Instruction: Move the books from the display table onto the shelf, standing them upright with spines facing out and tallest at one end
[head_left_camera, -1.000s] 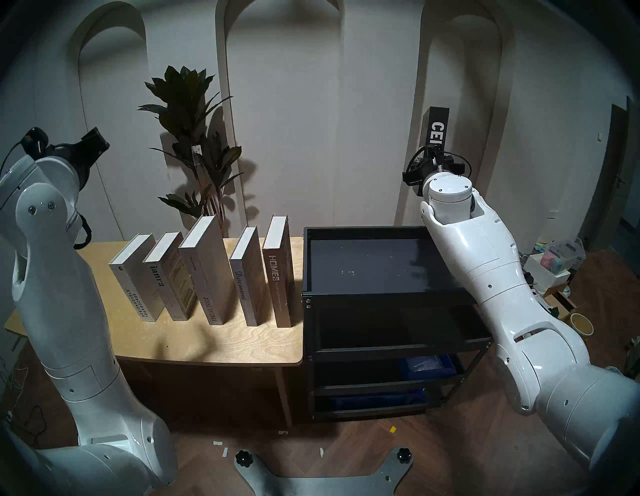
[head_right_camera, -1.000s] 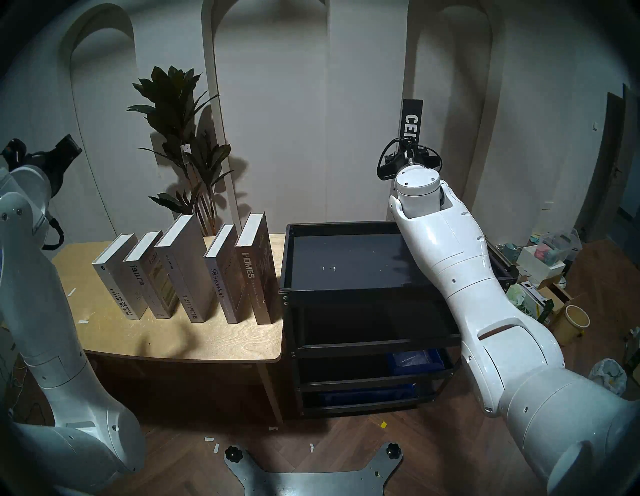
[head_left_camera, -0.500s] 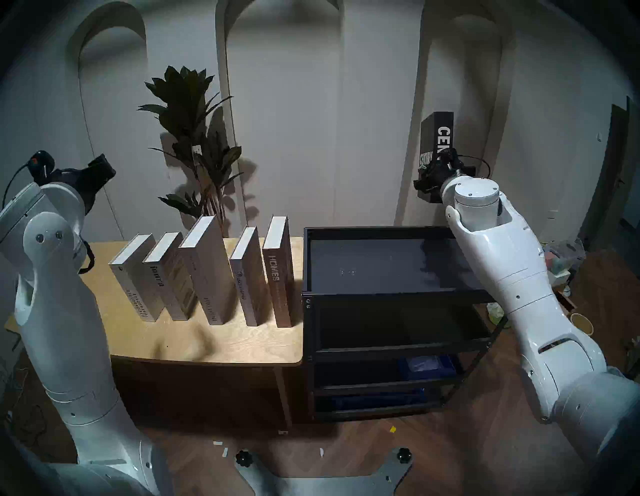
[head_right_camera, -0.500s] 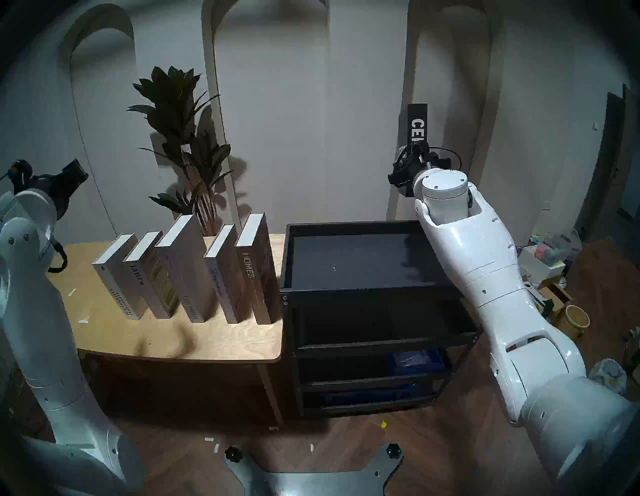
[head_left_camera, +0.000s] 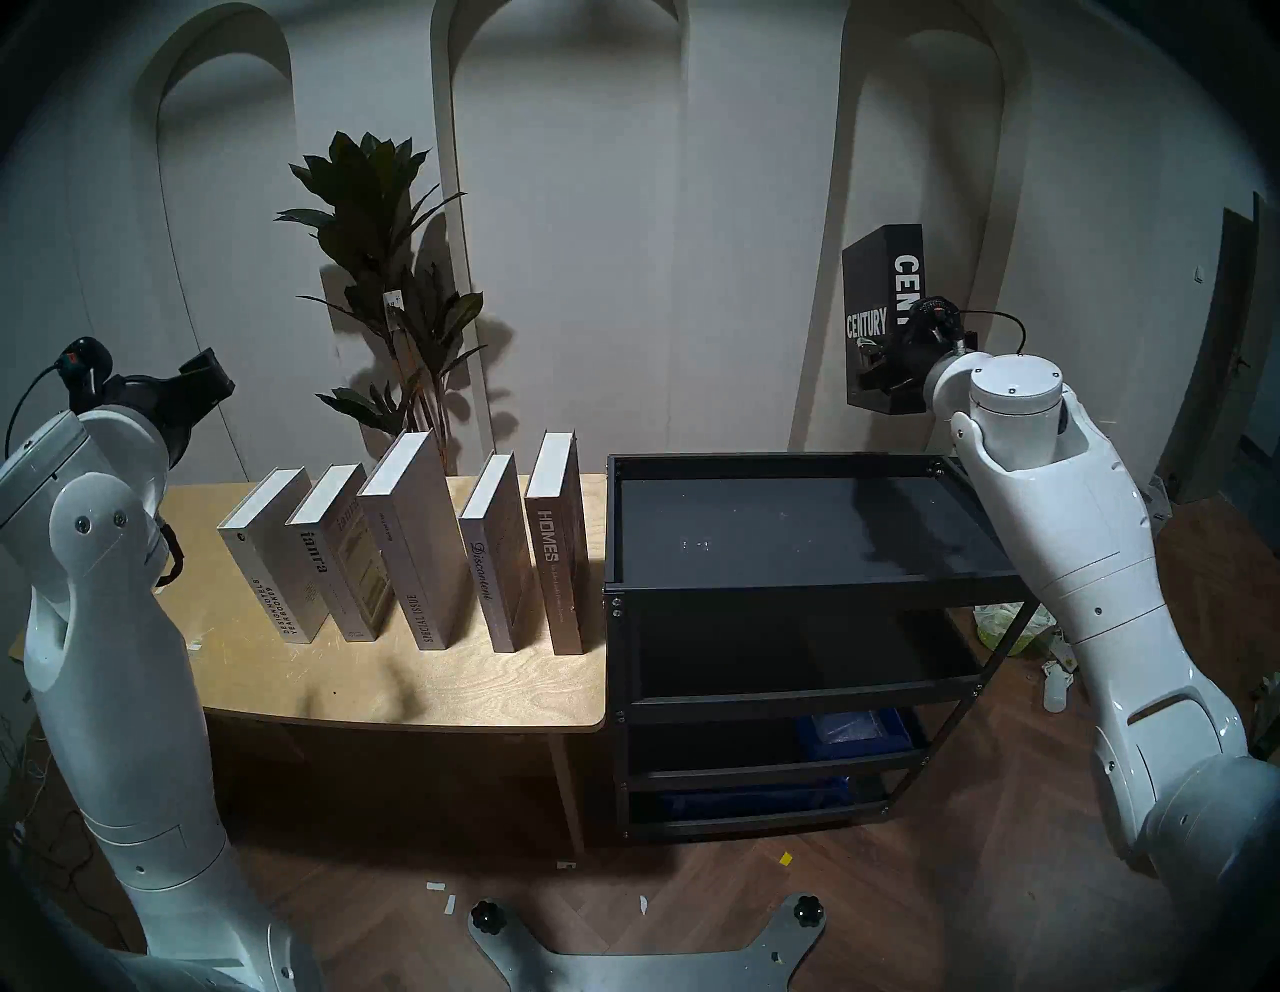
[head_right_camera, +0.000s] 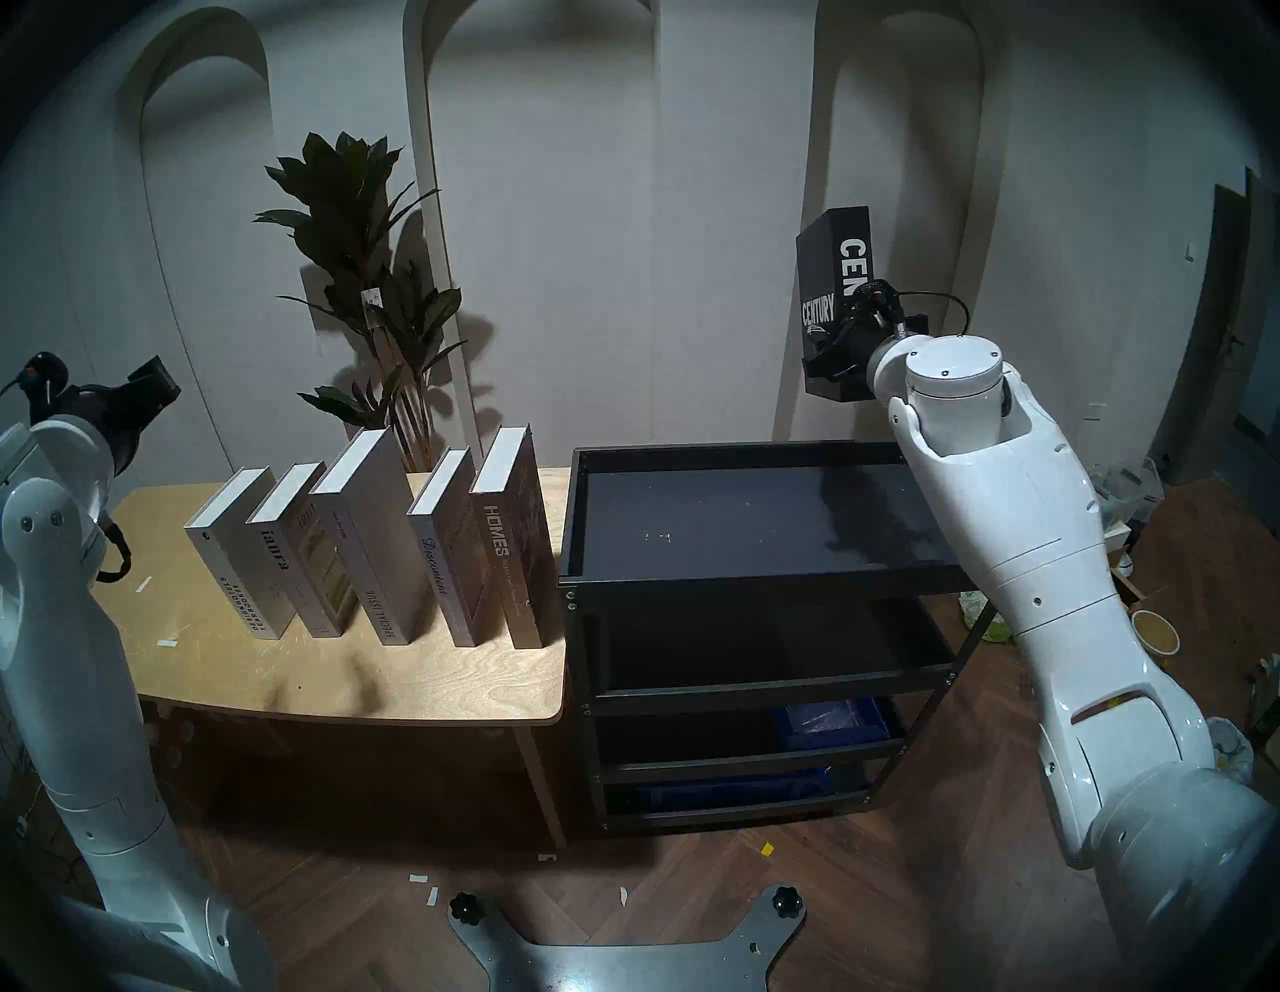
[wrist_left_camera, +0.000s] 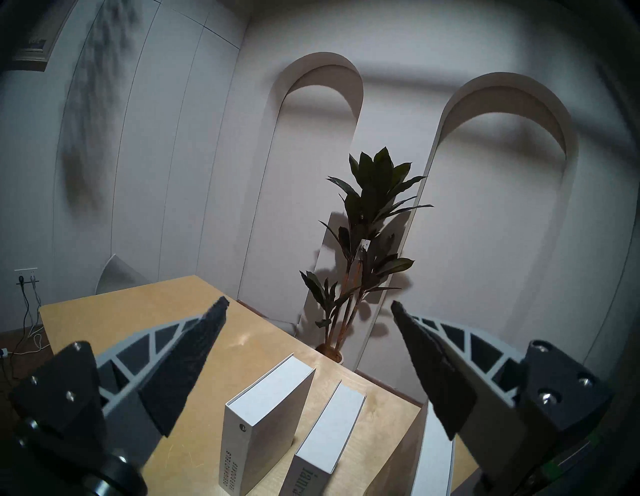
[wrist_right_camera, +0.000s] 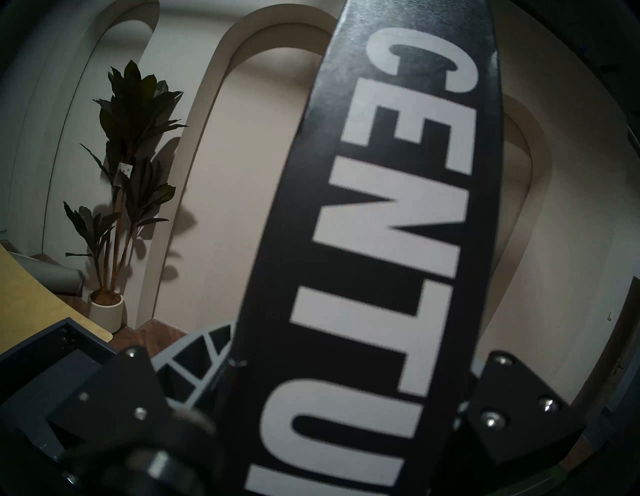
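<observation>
On our right side, above the far right corner of the shelf (head_left_camera: 817, 589), our right gripper (head_left_camera: 874, 367) is clamped on the black "CENTURY" book (head_left_camera: 876, 277), near its lower end, and holds it upright in the air. We judge the biggest risk is here: the book is thick and looks heavy, and most of it stands above the grip, so it may turn or slide between the fingers while we lower it. If it comes down tilted, its bottom edge could catch the raised rim of the top tray and the book could fall over or drop behind the shelf. Our own right forearm (head_left_camera: 1067, 526) lies over the right end of the tray, so it takes some of the room where the book should stand.

On the left, our left gripper (wrist_left_camera: 310, 306) is wide open and holds nothing; it hangs over the left end of the display table (head_left_camera: 485, 686). Five other books (head_left_camera: 409, 547) stand upright in a row on this table. We think a careless touch on one could push down its neighbours.

Further back a potted plant (head_left_camera: 388, 277) stands behind the table, before the white wall with arched niches (head_left_camera: 568, 208); neither is in our way.
</observation>
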